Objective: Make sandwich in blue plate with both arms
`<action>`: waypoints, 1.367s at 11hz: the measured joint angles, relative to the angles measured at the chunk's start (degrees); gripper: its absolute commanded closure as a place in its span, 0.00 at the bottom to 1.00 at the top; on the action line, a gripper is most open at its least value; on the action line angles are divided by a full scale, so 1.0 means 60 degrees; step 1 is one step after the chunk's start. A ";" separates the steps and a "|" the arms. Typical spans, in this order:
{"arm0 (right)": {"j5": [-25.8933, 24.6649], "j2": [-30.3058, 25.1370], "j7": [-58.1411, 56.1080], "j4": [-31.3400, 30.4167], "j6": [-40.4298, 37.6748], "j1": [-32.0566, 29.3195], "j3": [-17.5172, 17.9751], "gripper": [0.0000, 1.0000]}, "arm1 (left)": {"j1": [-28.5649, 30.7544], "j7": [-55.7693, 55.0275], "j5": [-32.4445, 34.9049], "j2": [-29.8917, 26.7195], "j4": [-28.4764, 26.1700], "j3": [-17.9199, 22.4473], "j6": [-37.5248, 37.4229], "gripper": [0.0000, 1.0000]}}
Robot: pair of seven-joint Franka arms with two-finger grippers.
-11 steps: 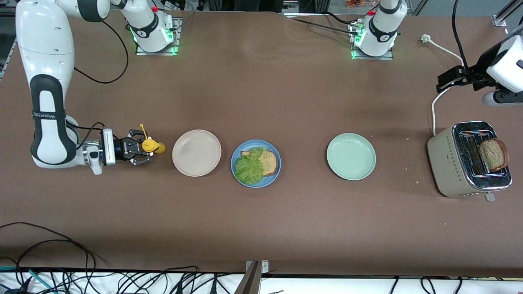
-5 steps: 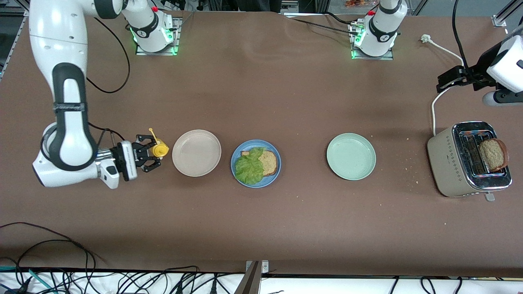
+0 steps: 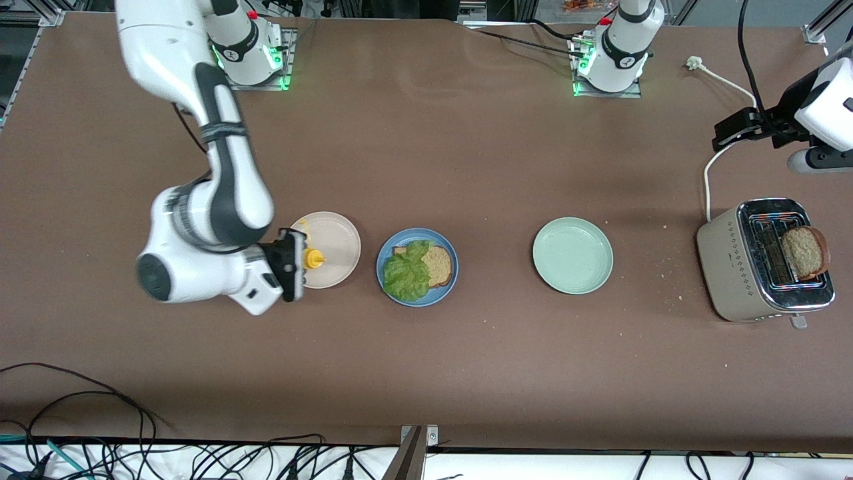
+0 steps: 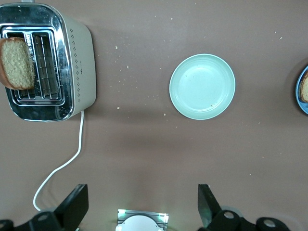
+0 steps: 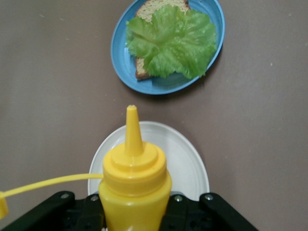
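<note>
Now my right hand [image 3: 301,261] is up in the air over the round beige plate [image 3: 336,235], its fingers closed around the yellow plastic squeeze bottle [image 3: 312,258]. A second ago that hand was down at the table near the right arm's end, gripping the bottle just beside the beige plate; since then I have lifted it and carried it toward the middle. In the right wrist view the bottle [image 5: 135,185] is clamped between my black fingers with its nozzle aimed toward the round blue plate [image 5: 213,30], its cap dangling open on a strap.

The blue plate [image 3: 387,253] sits on the brown table [image 3: 426,153], between the beige plate and the round pale green plate [image 3: 572,255]. On it lie one slice of speckled brown bread [image 3: 440,266] and a crinkled green lettuce leaf [image 3: 405,273]. A second slice [image 3: 804,252] stands in the beige toaster [image 3: 733,267] at the left arm's end.

My left hand [image 4: 143,207] waits, wide open and empty, above the table near the toaster.

I judge sauce comes next; the sandwich is unfinished.
</note>
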 measured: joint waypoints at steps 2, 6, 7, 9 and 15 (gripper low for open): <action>-0.1240 0.0003 0.0884 0.0139 0.0631 0.0964 -0.0014 1.00 | 0.0001 0.0000 0.0000 0.0000 0.0000 0.0002 0.0000 0.00; -0.4722 0.0010 0.2560 0.0279 0.1155 0.2268 0.0014 1.00 | 0.0001 0.0000 0.0000 0.0001 0.0000 0.0004 0.0000 0.00; -0.5620 0.0014 0.3194 0.0284 0.1183 0.2716 0.0027 1.00 | 0.0001 0.0000 0.0000 0.0000 0.0000 0.0003 0.0000 0.00; -0.7271 0.0040 0.4447 0.0285 0.1164 0.3637 0.0033 1.00 | 0.0002 0.0000 0.0000 0.0000 0.0000 0.0005 0.0000 0.00; -0.8316 0.0290 0.5255 0.0283 0.1110 0.4038 -0.0069 1.00 | 0.0003 0.0000 0.0000 0.0001 0.0000 0.0006 0.0000 0.00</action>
